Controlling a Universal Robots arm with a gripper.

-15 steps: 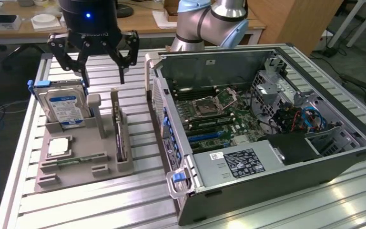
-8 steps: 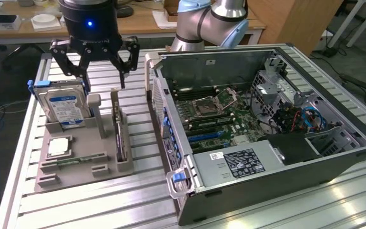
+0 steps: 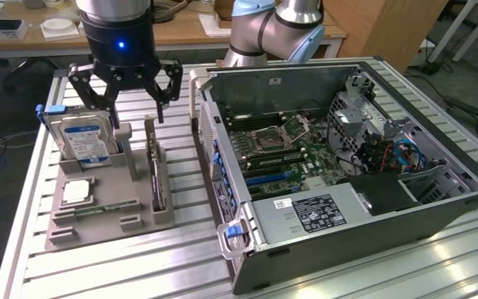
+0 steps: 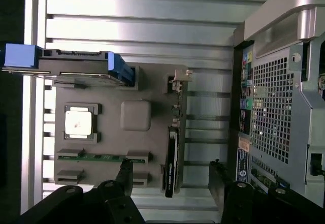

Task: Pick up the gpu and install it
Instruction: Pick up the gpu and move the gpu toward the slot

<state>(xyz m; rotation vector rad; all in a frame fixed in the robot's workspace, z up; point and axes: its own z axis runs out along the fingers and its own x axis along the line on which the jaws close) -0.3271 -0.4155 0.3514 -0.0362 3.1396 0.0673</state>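
The gripper (image 4: 170, 176) hangs with its two dark fingers (image 4: 124, 173) spread wide and nothing held between them. In the wrist view the gpu (image 4: 171, 158) lies straight below that gap, roughly midway between the fingers. It stands on edge in a slot of the grey holder (image 4: 109, 132), and its long axis runs crosswise to the line joining the fingers, so its flat faces look toward them.

In the exterior view the gripper (image 3: 137, 115) is over the holder's far end, close above the card's silvery bracket end and, as far as I can judge, apart from it. The gpu (image 3: 156, 177) runs from there toward the viewer. The hard drive (image 3: 85, 140) stands on the exterior view's left and the open computer case (image 3: 347, 174) on its right.
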